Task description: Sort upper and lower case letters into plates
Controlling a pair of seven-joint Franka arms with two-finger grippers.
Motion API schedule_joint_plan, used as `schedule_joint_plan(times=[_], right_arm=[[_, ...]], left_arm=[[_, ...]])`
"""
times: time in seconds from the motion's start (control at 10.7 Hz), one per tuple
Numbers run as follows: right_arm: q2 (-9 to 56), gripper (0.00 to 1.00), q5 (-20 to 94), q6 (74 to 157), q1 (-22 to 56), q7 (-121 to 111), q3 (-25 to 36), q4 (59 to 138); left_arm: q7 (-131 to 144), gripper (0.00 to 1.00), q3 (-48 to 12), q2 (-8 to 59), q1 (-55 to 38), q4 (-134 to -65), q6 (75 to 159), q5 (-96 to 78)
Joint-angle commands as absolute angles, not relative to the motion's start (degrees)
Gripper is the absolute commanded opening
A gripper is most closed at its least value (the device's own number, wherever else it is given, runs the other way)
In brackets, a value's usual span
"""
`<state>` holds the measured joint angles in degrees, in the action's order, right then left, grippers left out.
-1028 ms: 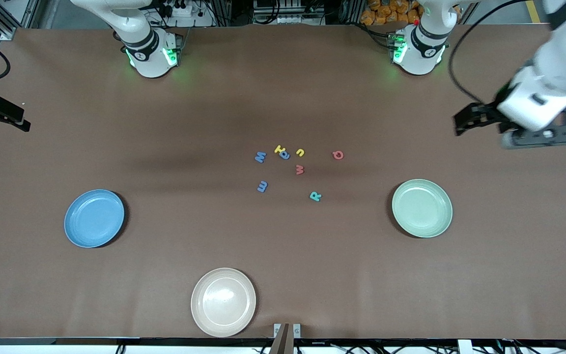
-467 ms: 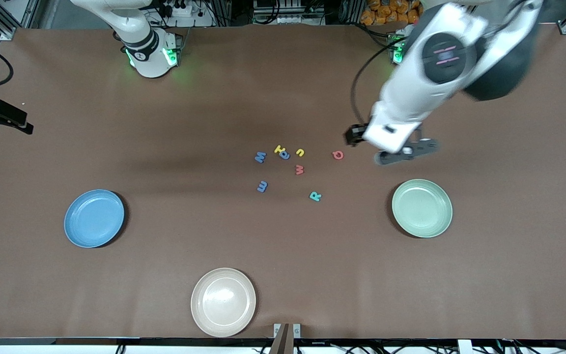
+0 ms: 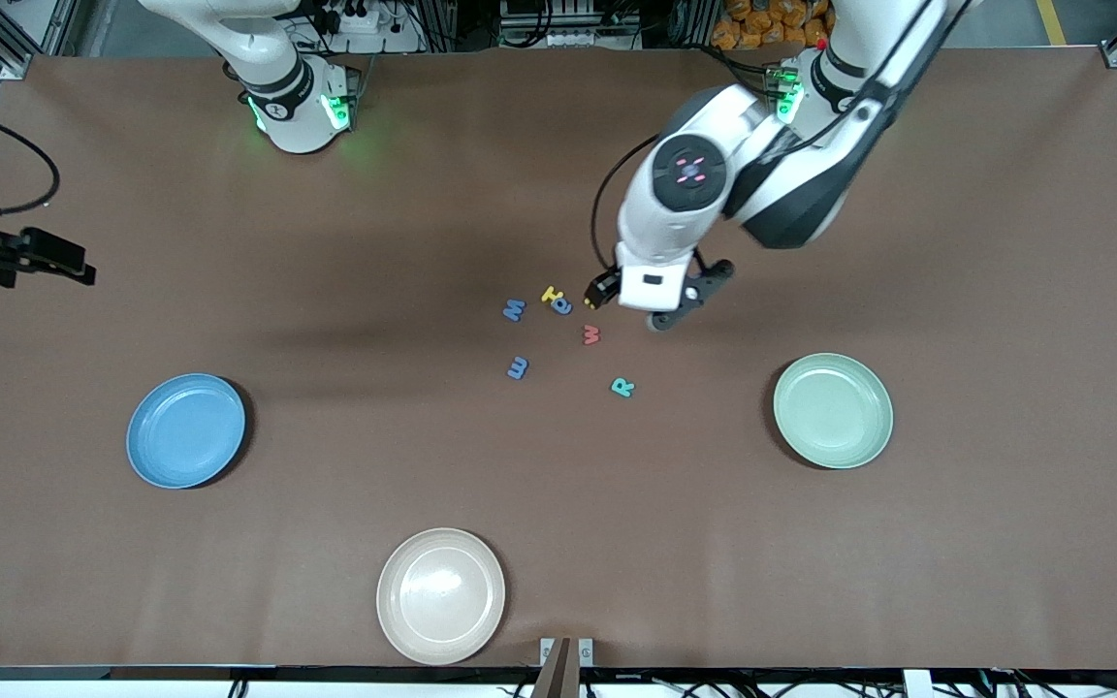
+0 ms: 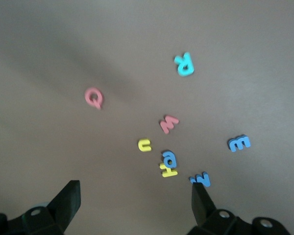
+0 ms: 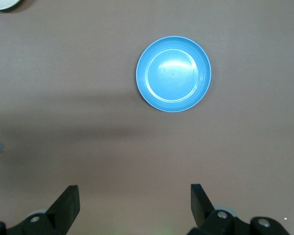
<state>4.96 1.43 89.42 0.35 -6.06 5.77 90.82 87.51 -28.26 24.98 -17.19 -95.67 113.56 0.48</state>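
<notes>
Brown paper covers the whole tabletop (image 3: 956,543) you are working over, with the two arm bases along its robot-side edge. Your left gripper (image 3: 651,305) is coming down, still well up, over the middle of the tabletop, above the scatter of small flat foam letters, its jaws spread wide with nothing between them; in the left wrist view both dark fingertips (image 4: 68,200) frame bare paper just short of the letters. That view shows you all eight letters: a pink Q (image 4: 93,97), a teal R (image 4: 184,63), a pink W (image 4: 169,124), a small yellow u (image 4: 144,145), a blue letter (image 4: 169,158) touching a yellow H (image 4: 168,171), a blue E (image 4: 239,143) and a blue letter at the fingertip (image 4: 201,179). From the front, the arm hides the Q and the u; the R lies nearest the front camera. Your right gripper (image 3: 35,257) waits up in the air at the right arm's end of the tabletop, jaws also wide and empty, looking down on the round light blue plate (image 5: 173,73). The round pale mint green plate (image 3: 833,410) sits toward the left arm's end, level with the blue one. A round cream-beige plate (image 3: 440,594) rests near the front edge. All three plates hold no letters.
</notes>
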Motion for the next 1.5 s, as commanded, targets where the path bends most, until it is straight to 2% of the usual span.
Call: schedule_joint_plan(times=[0.0,0.19,0.37,0.75,1.03,1.4], right_arm=[[9.6,1.00,2.3,93.0,1.1,-4.9,5.7,90.0],[12.8,1.00,2.5,94.9,2.6,-4.9,5.6,90.0],[14.8,1.00,3.9,95.4,3.8,-5.4,5.6,89.8],[21.1,1.00,4.0,99.7,11.8,-5.4,5.6,89.8],[24.8,1.00,6.0,102.4,13.3,-4.9,5.6,89.7],[30.2,1.00,10.3,107.0,16.0,-4.8,5.6,89.7]], left_arm=[[97.5,1.00,-27.9,30.4,-20.4,-95.4,118.8,2.8],[101.2,1.00,-27.9,31.6,-21.9,-98.0,122.5,5.5],[104.8,1.00,-27.9,31.5,-22.1,-103.1,130.0,5.5],[108.4,0.93,-27.8,32.9,-22.9,-105.0,135.9,5.5],[110.6,0.88,-27.6,35.2,-23.5,-105.0,139.2,7.4],[111.4,0.88,-27.5,36.3,-23.5,-104.6,139.8,9.2]])
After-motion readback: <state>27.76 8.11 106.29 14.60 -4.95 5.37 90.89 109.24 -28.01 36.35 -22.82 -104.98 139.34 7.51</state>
